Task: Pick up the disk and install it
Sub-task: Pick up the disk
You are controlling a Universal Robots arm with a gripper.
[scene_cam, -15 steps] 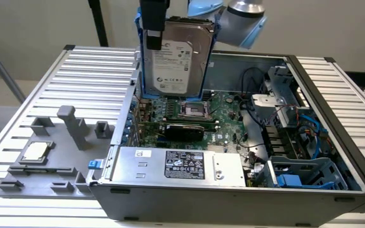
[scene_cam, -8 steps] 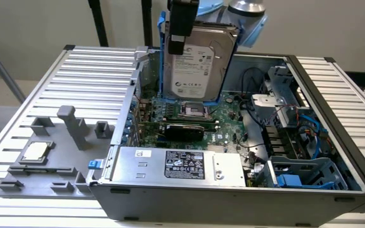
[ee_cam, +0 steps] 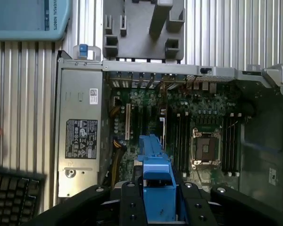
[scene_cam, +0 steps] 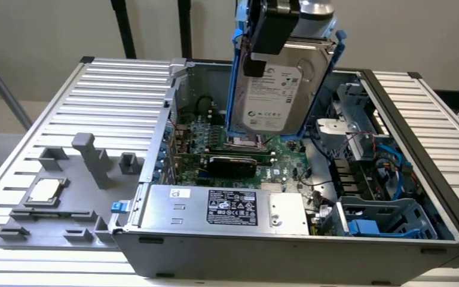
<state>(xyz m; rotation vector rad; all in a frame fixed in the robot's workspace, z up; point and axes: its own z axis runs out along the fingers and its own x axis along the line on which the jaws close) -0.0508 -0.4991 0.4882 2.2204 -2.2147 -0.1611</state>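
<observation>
Blue plastic frames the disk (scene_cam: 281, 89), which hangs upright with its white label facing the camera. The gripper (scene_cam: 263, 51) has its jaws closed on the disk's upper end and carries it clear of any support. Beneath the jaws lies the open computer case (scene_cam: 277, 257). The disk's lower end is seen against the motherboard (scene_cam: 238, 156), close to the bare processor socket (scene_cam: 241, 142). Lower than the jaws and nearer the camera sits the silver power supply (scene_cam: 229, 209) with a black-and-white label. To the exterior view's right of the jaws, inside the case, is a blue drive bay (scene_cam: 389, 218). Well away to the exterior view's left, a grey tray (scene_cam: 62, 203) on the slatted table (scene_cam: 126, 84) holds a small silver chip (scene_cam: 45, 190).

From the wrist, the gripper (ee_cam: 158, 207) looks along the disk's (ee_cam: 154, 162) narrow blue edge, which is clamped between black fingers (ee_cam: 127, 207) on either side. Beyond the jaws spread the motherboard (ee_cam: 179, 117), the socket (ee_cam: 205, 148) and the power supply (ee_cam: 80, 136). Past the case wall is the grey tray (ee_cam: 144, 28). A keyboard (ee_cam: 12, 197) lies outside the case.
</observation>
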